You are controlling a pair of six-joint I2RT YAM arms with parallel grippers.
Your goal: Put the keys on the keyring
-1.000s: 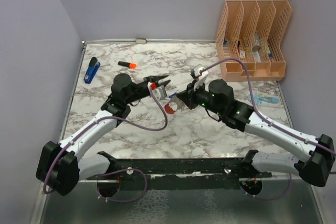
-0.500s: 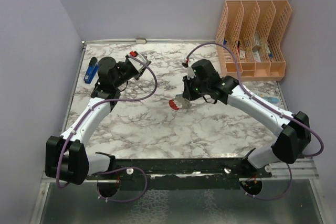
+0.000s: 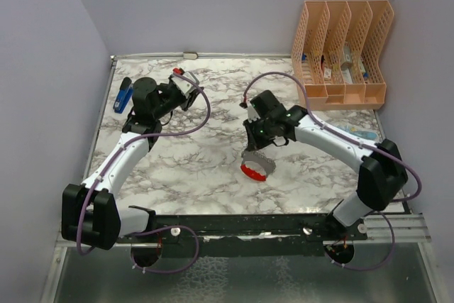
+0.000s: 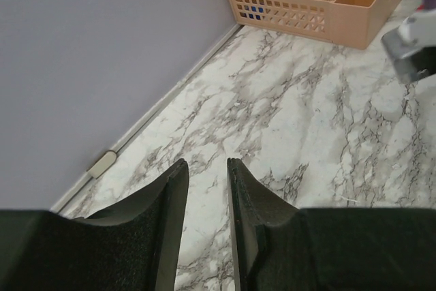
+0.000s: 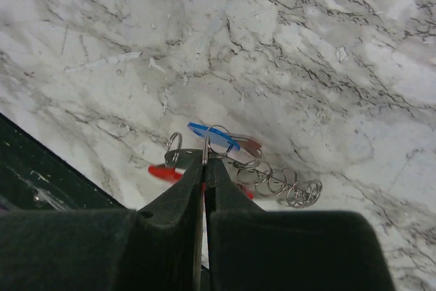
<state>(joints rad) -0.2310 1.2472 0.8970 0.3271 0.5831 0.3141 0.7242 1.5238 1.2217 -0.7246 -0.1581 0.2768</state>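
The keyring (image 3: 256, 167), a red crescent and a silvery side, hangs at my right gripper (image 3: 257, 148) near the table's middle. In the right wrist view my right gripper (image 5: 204, 161) is shut on a thin metal ring of the keyring (image 5: 165, 172). A blue-headed key (image 5: 212, 136) lies just past the fingertips. A chain of small silvery rings (image 5: 276, 182) trails right. My left gripper (image 3: 186, 86) is at the far left, open and empty; its fingers (image 4: 176, 189) stand apart over bare marble.
A dark-blue stapler-like object (image 3: 125, 95) lies at the far left edge. A peach desk organizer (image 3: 340, 54) stands at the far right corner, also in the left wrist view (image 4: 320, 1). A pen-like item (image 3: 357, 133) lies by the right edge.
My right gripper has moved toward the near edge with the keyring in it. My left arm swung back to the far left.
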